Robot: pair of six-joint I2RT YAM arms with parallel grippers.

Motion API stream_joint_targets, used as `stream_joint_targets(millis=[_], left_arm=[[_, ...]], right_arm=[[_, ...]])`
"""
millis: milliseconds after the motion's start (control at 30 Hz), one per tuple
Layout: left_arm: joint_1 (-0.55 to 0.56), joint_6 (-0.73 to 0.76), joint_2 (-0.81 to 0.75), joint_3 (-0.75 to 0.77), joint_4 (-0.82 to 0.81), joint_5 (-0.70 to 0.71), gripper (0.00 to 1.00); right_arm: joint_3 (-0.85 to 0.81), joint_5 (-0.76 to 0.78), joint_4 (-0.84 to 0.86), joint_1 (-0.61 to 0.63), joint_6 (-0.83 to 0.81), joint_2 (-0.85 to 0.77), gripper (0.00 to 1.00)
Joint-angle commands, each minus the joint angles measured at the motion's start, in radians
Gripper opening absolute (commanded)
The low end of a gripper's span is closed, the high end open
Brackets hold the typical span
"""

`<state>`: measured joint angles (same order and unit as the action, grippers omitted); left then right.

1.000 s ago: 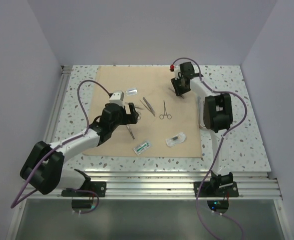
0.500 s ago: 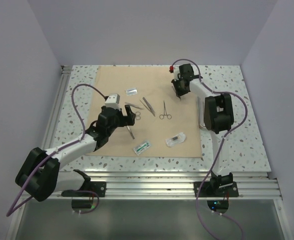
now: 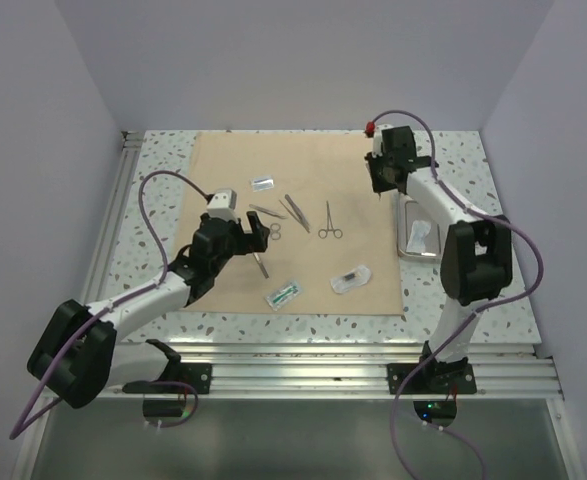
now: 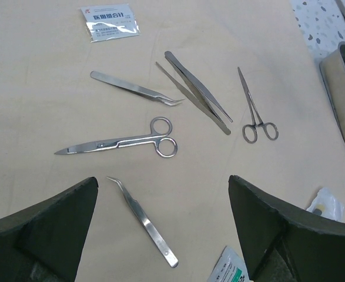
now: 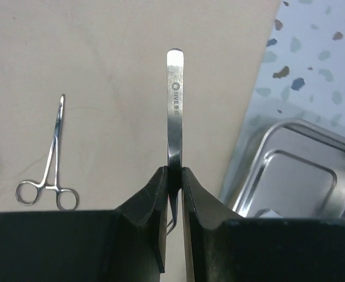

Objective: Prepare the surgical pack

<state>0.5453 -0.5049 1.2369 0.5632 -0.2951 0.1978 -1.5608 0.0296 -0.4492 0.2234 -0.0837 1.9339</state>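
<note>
**Tweezers (image 5: 174, 111) clamped in the right gripper (image 5: 173, 176) over the right edge of the tan cloth sheet (image 3: 293, 160)**

Your right gripper has its jaws pinched almost together on the flat steel tweezers. It grips them partway along, so their rounded end sticks out past the fingertips. It hangs above the far right edge of the sheet. The steel tray (image 5: 301, 176) sits on the speckled table (image 3: 163, 150) just off that same right edge. Something pale lies in the tray, too small for you to identify.

Your left gripper (image 4: 161, 182) stands wide open with nothing between its fingers, above the left half of the sheet.

The other items lie flat on the sheet:
- The scissors (image 4: 125, 143) lie left of the sheet's centre.
- One curved-tip forceps (image 4: 138, 89) lies on the far side of the scissors, and another (image 4: 144, 223) on their near side.
- The long straight forceps (image 4: 196, 100) and a ring-handled clamp (image 4: 255, 108) lie around the sheet's centre.
- A printed packet (image 4: 109, 20) lies farther back on the left half.
- A green-printed packet (image 3: 284, 294) and a clear packet (image 3: 351, 278) rest close to the sheet's near edge.
</note>
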Motion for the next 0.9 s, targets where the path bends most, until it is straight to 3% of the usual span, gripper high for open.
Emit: stream_joint_targets(millis=[0,233,533,600,867], left_arm=[[-0.005,-0.004,-0.036,-0.014,-0.064,0.005,0.96],[-0.005,-0.009,-0.034,-0.036,-0.085,-0.021,0.95],[-0.005,-0.011,-0.042,-0.037,-0.088,-0.021,0.95],[-0.005,-0.007,-0.045,-0.037,-0.087,-0.018,0.95],[-0.005,0.000,-0.048,-0.040,-0.082,0.005,0.95]], right_arm=[[0.088,0.084,0.034,-0.035,0.076,-0.133,0.11],[0.304,0.113,0.056,-0.130,0.196,-0.321,0.11],[0.370,-0.034,0.110,-0.167,0.196,-0.372,0.12],[0.351,-0.083,0.124,-0.142,0.182,-0.331,0.12],[0.085,-0.042,0.009,-0.007,0.150,-0.034,0.13]])
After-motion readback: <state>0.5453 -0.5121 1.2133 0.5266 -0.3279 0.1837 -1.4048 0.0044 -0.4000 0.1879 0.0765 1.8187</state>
